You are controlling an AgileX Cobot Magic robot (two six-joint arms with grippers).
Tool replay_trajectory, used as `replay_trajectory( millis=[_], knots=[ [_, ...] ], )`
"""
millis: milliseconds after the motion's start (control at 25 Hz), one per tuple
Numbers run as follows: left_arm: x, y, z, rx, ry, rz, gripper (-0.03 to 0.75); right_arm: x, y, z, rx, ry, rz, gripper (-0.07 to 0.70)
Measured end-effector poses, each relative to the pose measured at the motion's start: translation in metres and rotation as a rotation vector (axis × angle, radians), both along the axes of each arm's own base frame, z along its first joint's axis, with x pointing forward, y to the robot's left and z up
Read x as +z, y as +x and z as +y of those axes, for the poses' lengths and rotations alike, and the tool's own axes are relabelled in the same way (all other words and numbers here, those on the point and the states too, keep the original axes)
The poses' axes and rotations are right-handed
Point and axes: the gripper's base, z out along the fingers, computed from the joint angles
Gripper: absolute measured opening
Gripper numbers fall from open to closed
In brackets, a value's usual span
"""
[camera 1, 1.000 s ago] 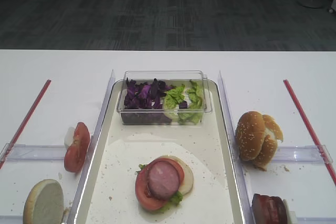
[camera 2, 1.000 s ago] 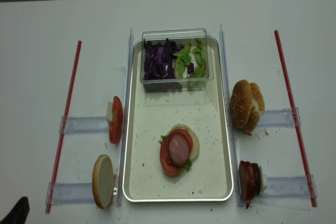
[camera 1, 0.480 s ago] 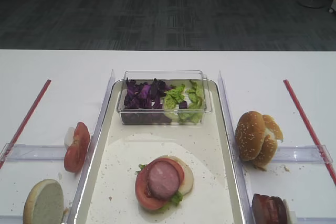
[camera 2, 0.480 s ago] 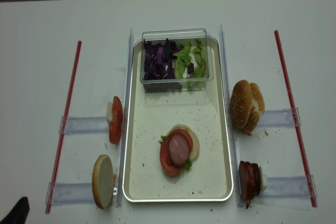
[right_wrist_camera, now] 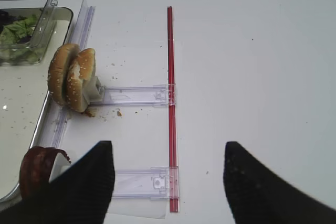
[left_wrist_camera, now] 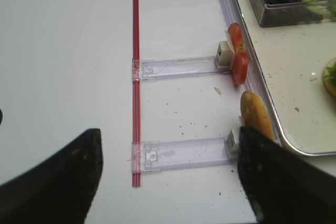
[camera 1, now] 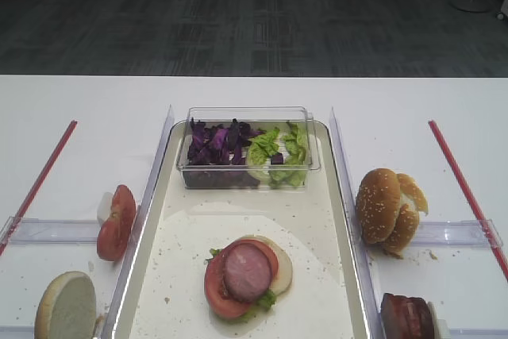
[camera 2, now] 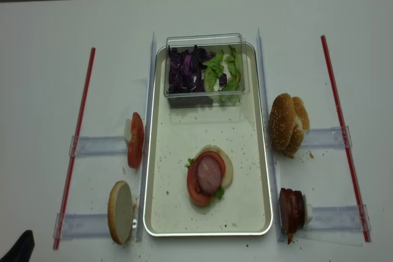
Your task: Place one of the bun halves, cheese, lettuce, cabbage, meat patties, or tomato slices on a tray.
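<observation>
**Both grippers apart over the white table, food waiting beside the tray**

White table (camera 2: 49, 47) fills every view, with dark carpet behind it.

Right gripper (right_wrist_camera: 168, 182) has its two black fingers (right_wrist_camera: 79, 187) spread wide, and nothing is between them; they touch no food. Just beside its left finger stand the meat patties (right_wrist_camera: 37, 166), upright in a clear holder. Further ahead on that side the bun halves (right_wrist_camera: 71, 77) stand on edge, touching each other.

Left gripper (left_wrist_camera: 168, 177) also has its fingers (left_wrist_camera: 58, 177) spread and empty. Close to its right finger one bun half stands on edge, and ahead of it the tomato slices (left_wrist_camera: 237, 59) stand in their holder.

Beyond these, between both grippers, lies the tray (camera 2: 169, 213). On it rests a stack: pale bun face, lettuce (camera 2: 219, 192), a tomato slice and one meat disc on top. At the far end a clear box (camera 2: 206, 38) holds cabbage (camera 2: 184, 69) and more green leaves.
</observation>
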Motion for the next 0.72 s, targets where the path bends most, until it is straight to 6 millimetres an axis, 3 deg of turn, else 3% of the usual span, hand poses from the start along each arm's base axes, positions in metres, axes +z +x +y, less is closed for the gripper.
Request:
replay_trajectory(
  millis=[720],
  knots=[
    [0.0000,0.0000,0.0000,0.000,0.000,0.000,0.493,0.0000,0.0000,0.0000,0.000,0.000,0.000,0.460]
  ],
)
